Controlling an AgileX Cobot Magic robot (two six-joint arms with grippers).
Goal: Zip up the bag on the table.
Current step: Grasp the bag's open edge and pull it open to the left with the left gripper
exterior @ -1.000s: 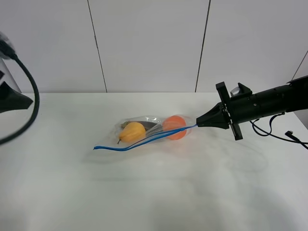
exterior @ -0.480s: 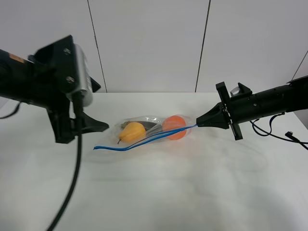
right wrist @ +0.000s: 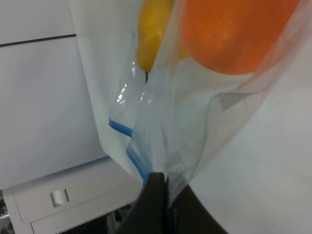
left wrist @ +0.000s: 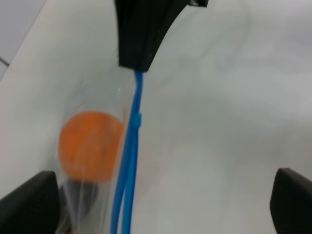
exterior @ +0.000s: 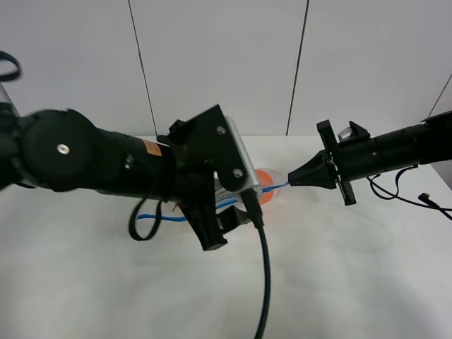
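Observation:
The clear bag lies in the middle of the white table (exterior: 339,282), mostly hidden in the high view by my left arm. Only its orange (exterior: 266,185) and bits of the blue zip strip (exterior: 151,216) show there. My right gripper (exterior: 293,179) is shut on the bag's zip end, which the right wrist view shows pinched between its fingers (right wrist: 155,195), with the orange (right wrist: 234,34) and yellow pear (right wrist: 153,34) beyond. My left gripper (exterior: 226,224) hangs open over the bag. In its wrist view, the fingertips (left wrist: 29,202) straddle the zip strip (left wrist: 130,161) beside the orange (left wrist: 90,146).
A black cable (exterior: 263,282) drops from my left arm across the table's front. More cable (exterior: 424,199) trails on the table at the far right. White wall panels stand behind the table.
My left arm has swung in from the left edge to over the bag, now covering the pear and most of the zip. The right gripper and the bag have stayed put.

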